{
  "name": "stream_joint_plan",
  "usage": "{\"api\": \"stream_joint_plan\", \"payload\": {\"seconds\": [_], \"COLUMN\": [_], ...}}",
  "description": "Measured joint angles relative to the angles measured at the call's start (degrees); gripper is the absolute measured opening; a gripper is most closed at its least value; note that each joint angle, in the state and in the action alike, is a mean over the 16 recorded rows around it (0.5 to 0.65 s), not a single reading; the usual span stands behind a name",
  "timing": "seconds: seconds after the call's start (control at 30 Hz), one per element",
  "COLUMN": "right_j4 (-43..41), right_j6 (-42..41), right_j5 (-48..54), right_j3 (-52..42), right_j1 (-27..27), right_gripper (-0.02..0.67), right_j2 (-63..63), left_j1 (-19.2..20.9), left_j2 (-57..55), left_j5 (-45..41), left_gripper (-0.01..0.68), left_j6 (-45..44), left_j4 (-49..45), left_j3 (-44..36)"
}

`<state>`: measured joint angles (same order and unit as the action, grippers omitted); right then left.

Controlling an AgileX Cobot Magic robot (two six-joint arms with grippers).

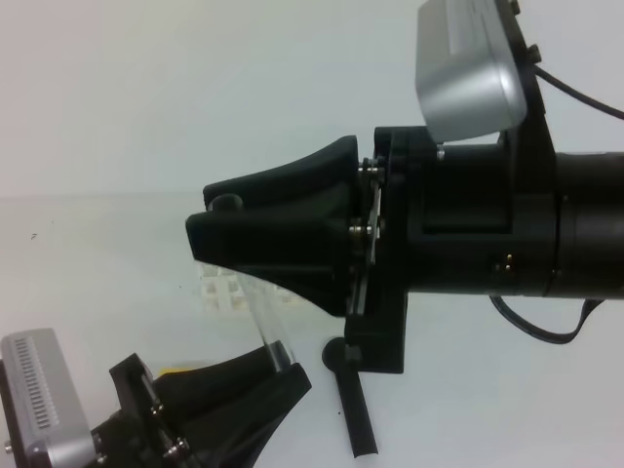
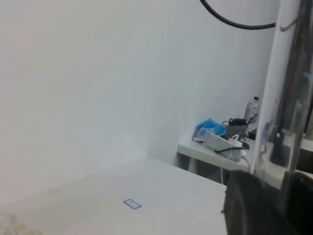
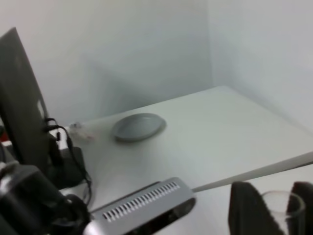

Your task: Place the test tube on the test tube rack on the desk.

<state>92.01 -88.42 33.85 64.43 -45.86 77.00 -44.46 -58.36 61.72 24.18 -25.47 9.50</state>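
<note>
From the high view, the tube is held up off the surface by the left tool, clenched on its lower end. Its upper end sits between the right tool's jaws; whether these grip cannot be told. The rack lies behind, a black stick nearby.

From the left wrist, the tube is seen upright, close to the lens.

From the right wrist, the tube's rim is seen between dark fingers.

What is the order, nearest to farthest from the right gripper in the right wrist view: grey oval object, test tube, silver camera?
1. test tube, between the fingers of the right gripper, lower right.
2. silver camera, lower left.
3. grey oval object, far back, centre-left.
</note>
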Motion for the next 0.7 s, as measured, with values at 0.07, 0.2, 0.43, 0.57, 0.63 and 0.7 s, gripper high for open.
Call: {"api": "stream_joint_plan", "payload": {"seconds": [0.07, 0.2, 0.43, 0.57, 0.63, 0.7], "right_j4": [-0.1, -0.2, -0.6, -0.7, -0.8, -0.9], "right_j6": [-0.7, -1.8, -3.1, -3.2, -3.2, -3.3], "right_j5": [-0.2, -0.7, -0.6, -0.4, -0.5, -0.8], "right_j3": [0.0, 0.0, 0.0, 0.0, 0.0, 0.0], "right_j1": [0.0, 0.0, 0.1, 0.1, 0.1, 0.1], "right_gripper": [0.206, 0.154, 0.129, 0.127, 0.127, 0.127], "right_j2": [0.0, 0.0, 0.0, 0.0, 0.0, -0.1], "left_j1": [0.0, -0.1, -0.1, -0.1, -0.1, -0.1], "left_j2": [0.0, 0.0, 0.0, 0.0, 0.1, 0.4], "left_j5": [0.0, 0.1, 0.1, 0.0, -0.3, -0.9], "left_gripper": [0.108, 0.109, 0.148, 0.200, 0.228, 0.255], "left_j6": [0.1, 0.2, 0.5, 0.5, 0.5, 0.4], "left_j4": [0.0, 0.0, 0.1, 0.5, 0.6, 0.8], "left_j3": [0.0, 0.0, 0.0, 0.0, 0.0, 0.0]}}
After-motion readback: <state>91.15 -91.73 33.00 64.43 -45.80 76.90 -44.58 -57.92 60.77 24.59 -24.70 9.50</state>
